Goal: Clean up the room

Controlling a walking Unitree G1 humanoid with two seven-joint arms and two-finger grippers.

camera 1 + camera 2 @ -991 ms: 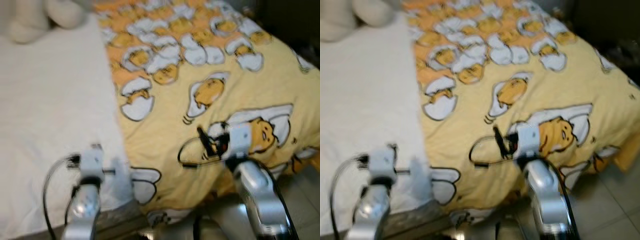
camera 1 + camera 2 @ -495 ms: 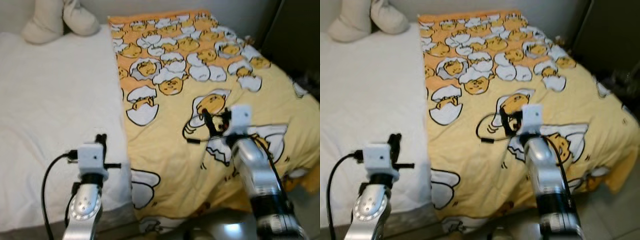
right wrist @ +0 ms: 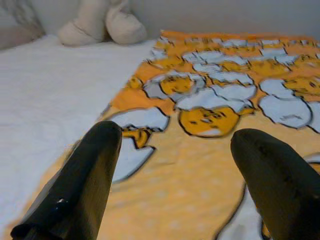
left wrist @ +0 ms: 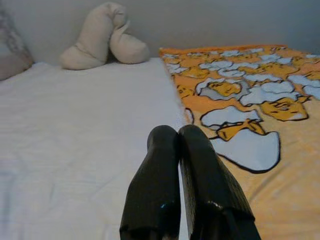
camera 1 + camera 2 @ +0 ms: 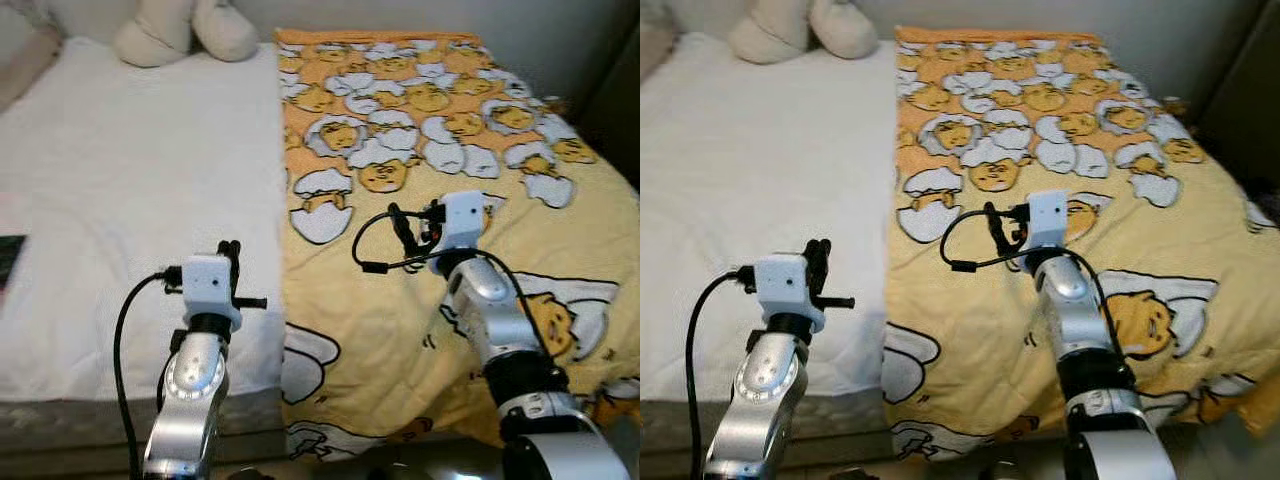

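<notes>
A yellow blanket printed with egg characters covers the right half of the bed. Bare white sheet covers the left half. The blanket's straight edge runs down the middle. My left gripper hovers over the sheet beside that edge, and in the left wrist view its fingers are pressed together, shut on nothing. My right gripper hangs over the blanket near the bed's middle. Its fingers stand wide apart, open and empty, in the right wrist view.
A beige plush toy lies at the head of the bed against the wall. The corner of a pillow shows at the far left. A dark flat object sits at the sheet's left edge. The blanket hangs over the bed's foot.
The whole picture has shifted and sharpened as the camera moved, bringing the head of the bed into view. Both arms keep much the same pose over the bed.
</notes>
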